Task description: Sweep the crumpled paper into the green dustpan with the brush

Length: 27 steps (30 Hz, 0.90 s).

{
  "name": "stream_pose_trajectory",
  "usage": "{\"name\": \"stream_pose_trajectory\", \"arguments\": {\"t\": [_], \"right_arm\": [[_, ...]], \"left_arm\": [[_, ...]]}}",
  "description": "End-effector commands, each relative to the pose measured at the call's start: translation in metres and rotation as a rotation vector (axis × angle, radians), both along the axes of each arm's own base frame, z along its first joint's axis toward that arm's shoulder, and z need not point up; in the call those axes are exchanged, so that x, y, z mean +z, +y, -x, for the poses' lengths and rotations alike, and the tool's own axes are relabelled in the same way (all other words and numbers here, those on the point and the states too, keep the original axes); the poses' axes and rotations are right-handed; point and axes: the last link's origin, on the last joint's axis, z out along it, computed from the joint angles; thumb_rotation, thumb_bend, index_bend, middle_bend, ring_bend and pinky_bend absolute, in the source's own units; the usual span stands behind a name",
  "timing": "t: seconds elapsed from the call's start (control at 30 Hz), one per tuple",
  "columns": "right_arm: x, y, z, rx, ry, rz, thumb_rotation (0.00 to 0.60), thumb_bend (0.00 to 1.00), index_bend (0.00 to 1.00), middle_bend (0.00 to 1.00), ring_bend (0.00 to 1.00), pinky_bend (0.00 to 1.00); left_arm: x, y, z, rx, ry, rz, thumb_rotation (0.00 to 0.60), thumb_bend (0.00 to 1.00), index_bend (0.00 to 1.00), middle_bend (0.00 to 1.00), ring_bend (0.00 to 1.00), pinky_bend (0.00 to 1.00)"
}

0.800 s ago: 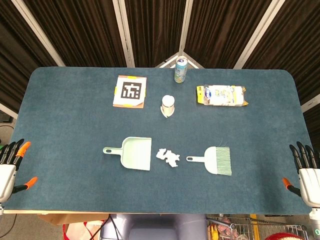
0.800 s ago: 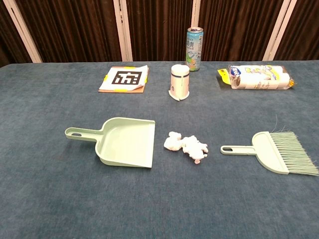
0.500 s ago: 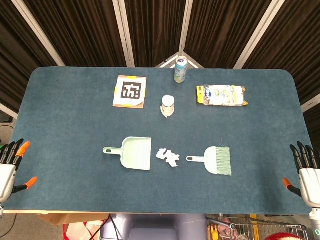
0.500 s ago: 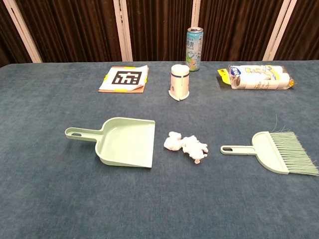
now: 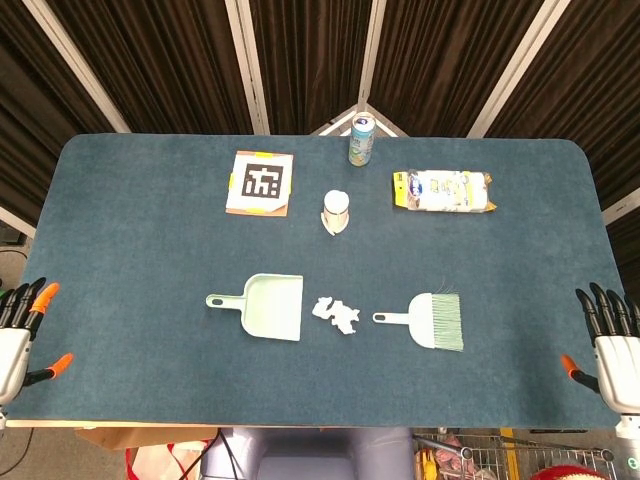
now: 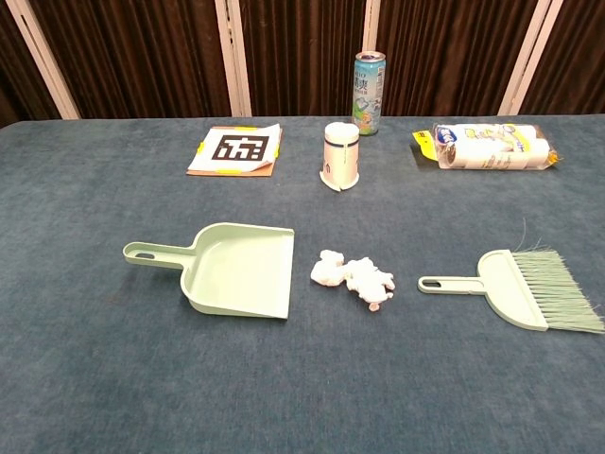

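Both hands are waiting empty with fingers apart at the table's (image 5: 120, 220) near corners, the left hand (image 5: 14, 335) and right hand (image 5: 612, 340). Well away from both, between them, the crumpled paper (image 5: 335, 313) is lying between the dustpan (image 5: 272, 307) and the brush (image 5: 435, 320).

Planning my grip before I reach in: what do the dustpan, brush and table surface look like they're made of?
Dustpan: pale green, smooth, one-piece moulded look, likely hard plastic.
Brush: matching green back and handle, likely plastic; fine, splayed bristles, probably synthetic.
Table: matte, fuzzy dark blue cover, looks like felt or short carpet.
Crumpled paper: white, creased, thin, tissue-like.
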Motion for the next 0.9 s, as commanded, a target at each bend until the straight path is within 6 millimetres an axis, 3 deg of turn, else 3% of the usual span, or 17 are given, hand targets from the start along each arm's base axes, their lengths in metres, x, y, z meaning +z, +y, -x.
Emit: {"name": "stream_pose_trajectory", "arguments": {"t": [0.03,0.1,0.2,0.27,0.43,0.67,0.8,0.9], "right_arm": [[0.0,-0.005,-0.004,0.014,-0.016,0.001,0.6,0.22,0.0,0.0,0.0,0.0],[-0.002,-0.011,-0.008,0.016,-0.035,0.0,0.6,0.21,0.0,0.0,0.0,0.01],[-0.004,-0.028,-0.017,0.043,-0.066,0.012,0.6,0.21,0.0,0.05,0.07,0.14],[-0.009,-0.043,-0.026,0.068,-0.094,0.016,0.6,0.21,0.0,0.13,0.18,0.27],[-0.03,-0.079,-0.048,0.089,-0.139,-0.011,0.6,0.22,0.01,0.34,0.4,0.48],[-0.069,-0.119,-0.083,0.1,-0.148,-0.109,0.6,0.24,0.15,0.65,0.7,0.68],[-0.097,-0.135,-0.103,0.097,-0.135,-0.163,0.6,0.24,0.22,0.76,0.8,0.74],[-0.132,-0.141,-0.123,0.092,-0.11,-0.237,0.6,0.24,0.27,0.81,0.85,0.77]], "left_arm": [[0.0,-0.001,0.0,-0.001,0.0,0.002,0.6,0.0,0.0,0.0,0.0,0.0],[0.0,0.0,0.0,-0.003,0.001,0.002,0.6,0.0,0.0,0.0,0.0,0.0],[0.0,0.0,0.0,0.0,-0.001,0.001,0.6,0.0,0.0,0.0,0.0,0.0],[0.0,0.0,0.0,-0.001,-0.002,0.001,0.6,0.0,0.0,0.0,0.0,0.0],[0.0,0.0,0.0,0.001,0.002,0.002,0.6,0.0,0.0,0.0,0.0,0.0],[-0.001,0.0,0.0,0.006,0.005,0.013,0.6,0.0,0.0,0.0,0.0,0.0],[-0.002,0.001,0.0,0.012,0.005,0.019,0.6,0.0,0.0,0.0,0.0,0.0],[-0.002,0.002,0.001,0.016,0.009,0.025,0.6,0.0,0.0,0.0,0.0,0.0]]}}
